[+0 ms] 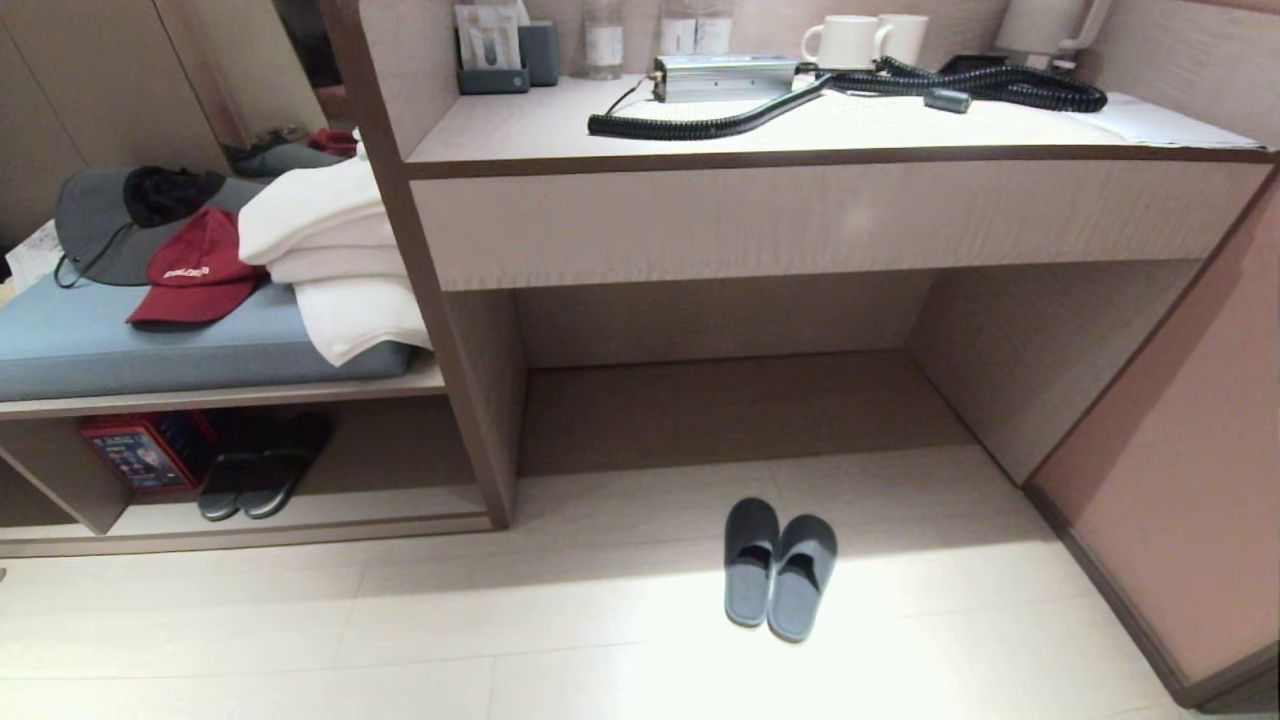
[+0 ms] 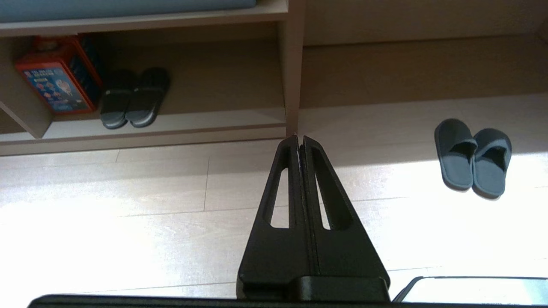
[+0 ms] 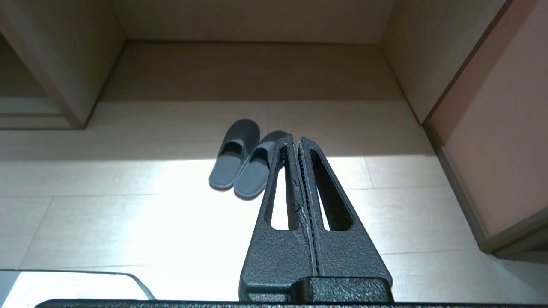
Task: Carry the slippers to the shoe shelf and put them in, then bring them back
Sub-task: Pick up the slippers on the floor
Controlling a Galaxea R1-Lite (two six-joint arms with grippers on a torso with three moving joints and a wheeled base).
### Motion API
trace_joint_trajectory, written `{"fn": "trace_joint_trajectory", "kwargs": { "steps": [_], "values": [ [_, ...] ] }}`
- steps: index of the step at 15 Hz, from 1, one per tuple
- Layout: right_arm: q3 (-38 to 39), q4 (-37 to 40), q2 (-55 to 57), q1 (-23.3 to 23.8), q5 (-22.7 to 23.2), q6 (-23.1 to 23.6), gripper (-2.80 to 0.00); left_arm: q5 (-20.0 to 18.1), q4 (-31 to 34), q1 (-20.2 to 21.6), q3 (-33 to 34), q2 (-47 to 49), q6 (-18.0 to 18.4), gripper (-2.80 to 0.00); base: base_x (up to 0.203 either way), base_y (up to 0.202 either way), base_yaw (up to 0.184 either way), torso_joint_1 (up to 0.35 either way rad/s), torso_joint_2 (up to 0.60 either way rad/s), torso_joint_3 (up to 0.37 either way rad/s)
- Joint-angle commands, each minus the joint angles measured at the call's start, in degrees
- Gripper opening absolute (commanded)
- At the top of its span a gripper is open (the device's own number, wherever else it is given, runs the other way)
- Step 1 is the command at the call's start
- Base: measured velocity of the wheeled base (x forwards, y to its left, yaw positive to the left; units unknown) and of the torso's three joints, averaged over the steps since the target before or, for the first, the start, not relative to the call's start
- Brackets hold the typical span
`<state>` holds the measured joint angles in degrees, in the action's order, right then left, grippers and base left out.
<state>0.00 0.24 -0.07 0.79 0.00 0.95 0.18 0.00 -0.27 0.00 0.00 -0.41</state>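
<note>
The grey-blue slippers (image 1: 780, 570) lie side by side on the pale floor, toes toward the desk's open knee space. They also show in the left wrist view (image 2: 473, 160) and the right wrist view (image 3: 239, 160). The shoe shelf (image 1: 400, 512) is the low beige cubby at the left, under a cushioned bench, and its bottom board (image 2: 205, 124) shows in the left wrist view. My left gripper (image 2: 299, 139) hangs shut and empty above the floor, before the shelf's side panel. My right gripper (image 3: 298, 140) is shut and empty, just right of the slippers. Neither arm appears in the head view.
A darker pair of slippers (image 1: 262, 470) and a red box (image 1: 140, 452) sit inside the shelf. White towels (image 1: 335, 260) and a red cap (image 1: 195, 270) lie on the blue cushion above. The desk counter (image 1: 830, 130) holds a black coiled cable and mugs. A pink wall panel (image 1: 1180, 480) bounds the right.
</note>
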Motion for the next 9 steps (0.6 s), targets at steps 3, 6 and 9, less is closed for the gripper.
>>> {"fn": "trace_joint_trajectory", "kwargs": {
  "steps": [3, 6, 9],
  "values": [
    [0.09, 0.02, -0.02, 0.0, 0.0, 0.02, -2.8, 0.08, 0.0, 0.0, 0.09, 0.0, -0.02, -2.8, 0.0, 0.0, 0.0, 0.004, 0.0, -0.201],
    [0.09, 0.02, -0.11, 0.0, 0.0, 0.02, -2.8, 0.08, 0.0, 0.0, 0.09, 0.0, -0.02, -2.8, 0.0, 0.0, 0.0, 0.004, 0.0, -0.197],
    [0.09, 0.02, -0.11, 0.0, 0.0, 0.02, -2.8, 0.08, 0.0, 0.0, 0.09, 0.0, -0.02, -2.8, 0.0, 0.0, 0.0, 0.006, 0.0, -0.2]
  ]
}}
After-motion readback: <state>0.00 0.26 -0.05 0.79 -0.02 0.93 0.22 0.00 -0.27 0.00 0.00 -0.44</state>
